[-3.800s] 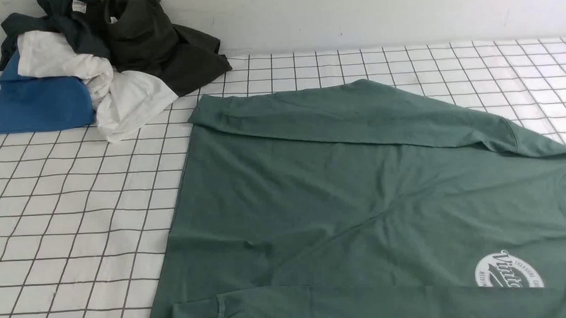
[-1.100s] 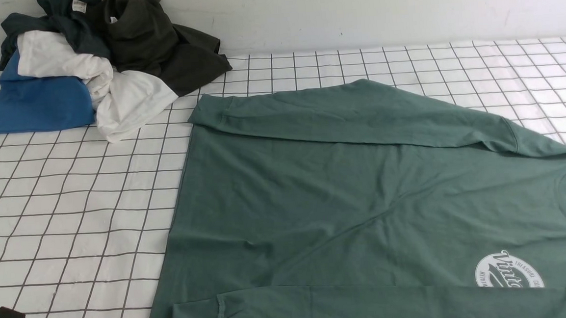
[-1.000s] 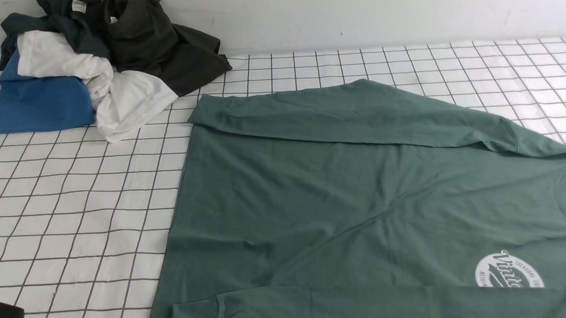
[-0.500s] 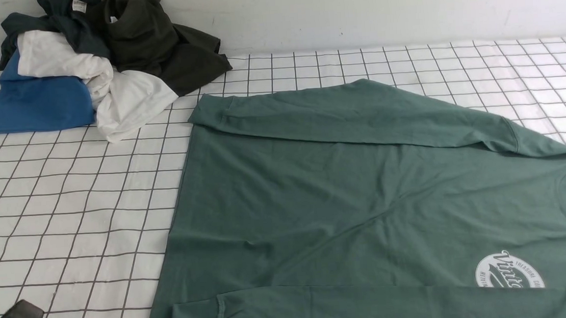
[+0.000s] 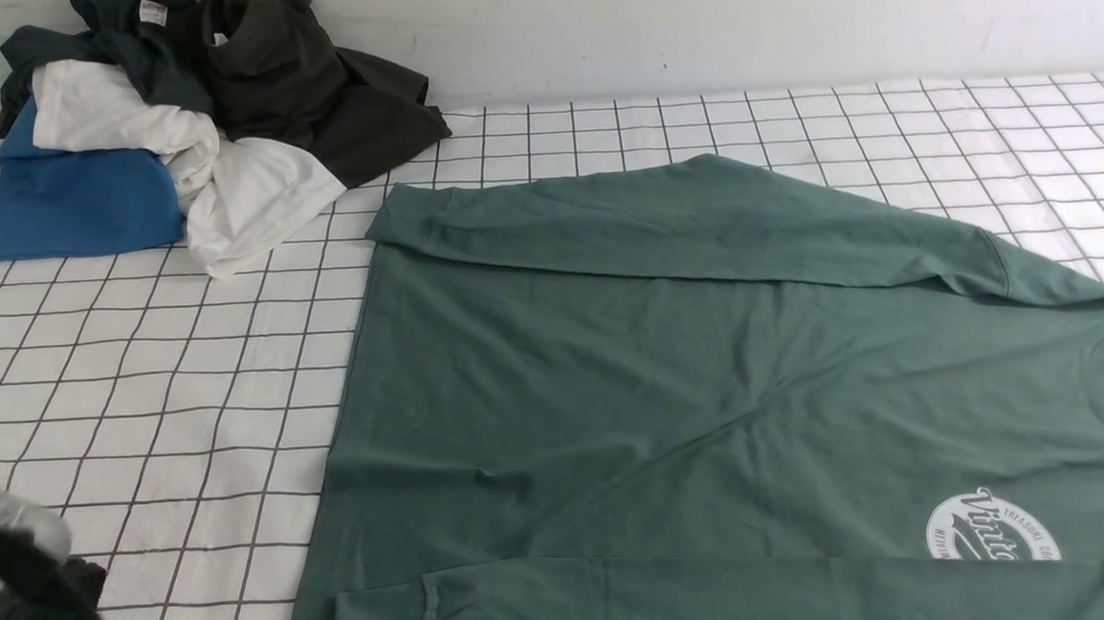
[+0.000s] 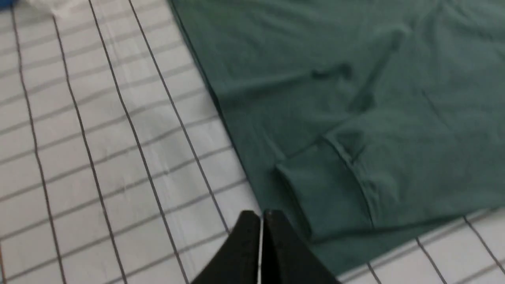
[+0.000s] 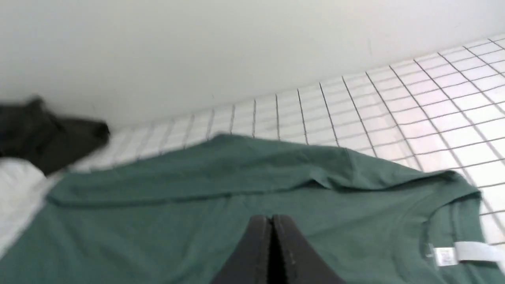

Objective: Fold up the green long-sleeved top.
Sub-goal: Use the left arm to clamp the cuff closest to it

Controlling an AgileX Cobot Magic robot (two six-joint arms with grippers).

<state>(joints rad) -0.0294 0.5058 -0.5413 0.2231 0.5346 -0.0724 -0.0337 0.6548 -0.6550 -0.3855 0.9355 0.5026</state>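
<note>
The green long-sleeved top (image 5: 671, 379) lies flat on the checked cloth, neck to the right, white round logo (image 5: 992, 527) near the front edge. Both sleeves are folded across the body, one along the far edge (image 5: 681, 221) and one along the near edge (image 5: 675, 595). My left gripper (image 6: 262, 215) is shut and empty, hovering over the cloth just beside the near sleeve's cuff (image 6: 323, 197). Only part of my left arm (image 5: 13, 592) shows in the front view's lower left corner. My right gripper (image 7: 271, 219) is shut and empty above the top's chest, near the collar label (image 7: 457, 252).
A heap of other clothes sits at the back left: a bright blue garment (image 5: 66, 201), a white one (image 5: 218, 177) and a dark olive-black one (image 5: 308, 85). A white wall (image 5: 688, 24) runs behind the table. Bare checked cloth (image 5: 135, 393) lies left of the top.
My left arm has come up further into the front view's lower left corner. The top and the heap have not moved.
</note>
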